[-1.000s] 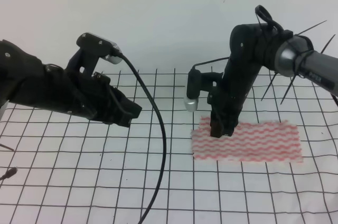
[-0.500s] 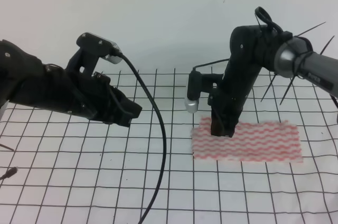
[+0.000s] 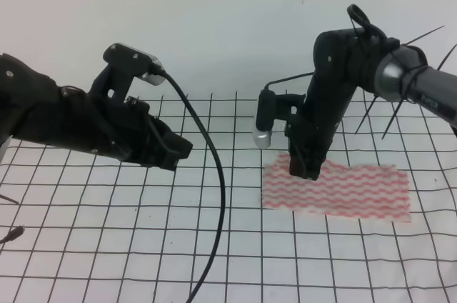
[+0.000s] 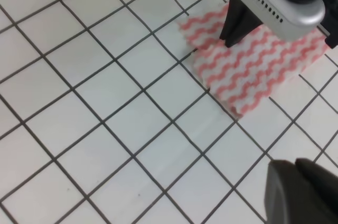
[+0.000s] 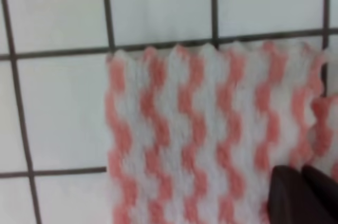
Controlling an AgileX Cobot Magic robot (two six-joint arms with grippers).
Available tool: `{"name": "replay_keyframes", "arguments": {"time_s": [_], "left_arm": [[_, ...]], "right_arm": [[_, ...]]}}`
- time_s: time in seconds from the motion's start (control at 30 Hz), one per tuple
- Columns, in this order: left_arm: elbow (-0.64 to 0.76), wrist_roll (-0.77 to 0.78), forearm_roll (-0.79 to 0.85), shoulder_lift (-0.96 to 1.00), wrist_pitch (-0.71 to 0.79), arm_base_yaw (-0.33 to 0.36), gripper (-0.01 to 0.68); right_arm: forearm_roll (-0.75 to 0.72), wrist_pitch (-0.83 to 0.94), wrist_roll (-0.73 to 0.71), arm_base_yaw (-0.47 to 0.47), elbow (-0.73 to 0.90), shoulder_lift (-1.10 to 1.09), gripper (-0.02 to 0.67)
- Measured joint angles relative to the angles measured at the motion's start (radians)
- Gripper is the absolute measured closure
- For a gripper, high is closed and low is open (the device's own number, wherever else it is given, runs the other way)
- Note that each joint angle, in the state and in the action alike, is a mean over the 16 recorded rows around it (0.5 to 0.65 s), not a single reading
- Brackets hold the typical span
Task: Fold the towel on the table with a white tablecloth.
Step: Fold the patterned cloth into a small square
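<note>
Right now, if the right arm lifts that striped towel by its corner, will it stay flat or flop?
The towel will probably flop: it lies thin and flat on the white tablecloth, with a slight wrinkle near the right pincer. It looks light, so it should lift easily. It might also slide or bunch, since nothing pins its far end.

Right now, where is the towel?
In the high view the towel lies flat on the right side of the gridded tablecloth, with the right hand at its upper left corner and the left hand well away.
</note>
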Motion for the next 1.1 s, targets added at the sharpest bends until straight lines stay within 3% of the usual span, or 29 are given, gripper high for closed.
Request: {"name": "replay_keyframes", "arguments": {"time_s": [1.1], "left_arm": [[0.000,0.006,-0.019,0.000,0.009,0.000,0.673]], "right_arm": [[-0.099,-0.071,0.109,-0.012,-0.027,-0.003,0.645]]}}
